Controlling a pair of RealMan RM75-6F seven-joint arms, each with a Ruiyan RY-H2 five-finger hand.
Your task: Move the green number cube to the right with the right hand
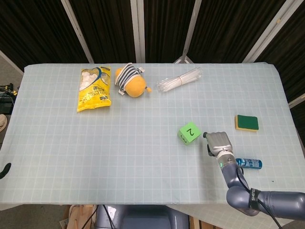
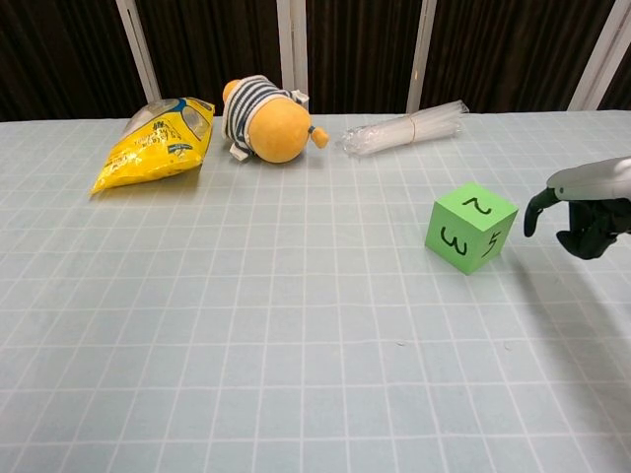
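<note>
The green number cube (image 1: 189,133) (image 2: 470,227) sits on the table right of centre, turned corner-on, with 2 on top and 3 and 5 on the sides facing the chest view. My right hand (image 1: 218,142) (image 2: 587,207) hovers just right of it, a small gap apart, holding nothing. Its index finger hooks down, separate from the thumb. A dark tip (image 1: 4,170) at the left edge of the head view looks like part of my left hand; its pose is hidden.
A yellow snack bag (image 1: 94,88), a striped plush toy (image 1: 131,81) and a bundle of clear straws (image 1: 179,79) lie along the far side. A green sponge (image 1: 246,122) and a small blue bottle (image 1: 249,163) lie right of my right hand.
</note>
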